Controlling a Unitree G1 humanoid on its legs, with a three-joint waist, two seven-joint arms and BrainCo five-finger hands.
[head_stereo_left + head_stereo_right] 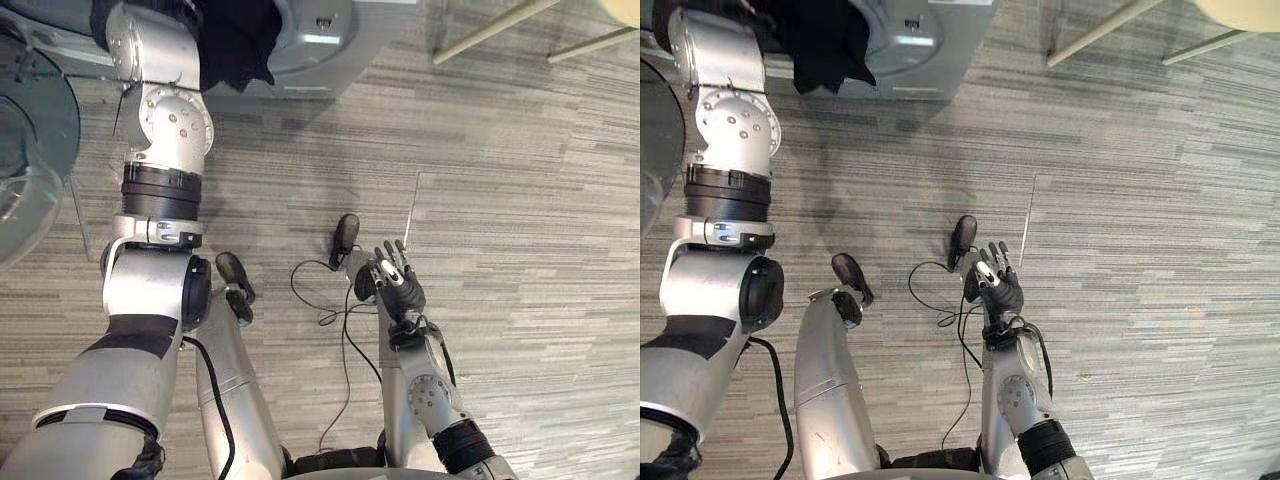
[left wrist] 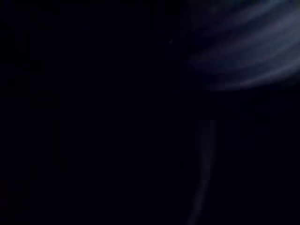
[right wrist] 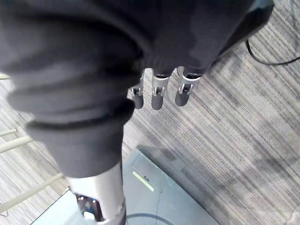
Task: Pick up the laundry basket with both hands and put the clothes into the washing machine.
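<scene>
Black cloth garment (image 1: 236,42) hangs partly in the mouth of the grey front-loading washing machine (image 1: 318,48). Left arm (image 1: 168,125) reaches in; left hand hidden, hold cannot be told. Right hand (image 1: 398,283) hangs low, slack, empty. Loading looks unfinished.

You had the washing machine (image 1: 320,60) straight ahead, with clothes (image 1: 235,40) hanging in its opening and its door (image 1: 30,130) off to the left. Your right hand (image 1: 398,285) was nearer you, over the floor (image 1: 520,200), right of the clothes.
</scene>
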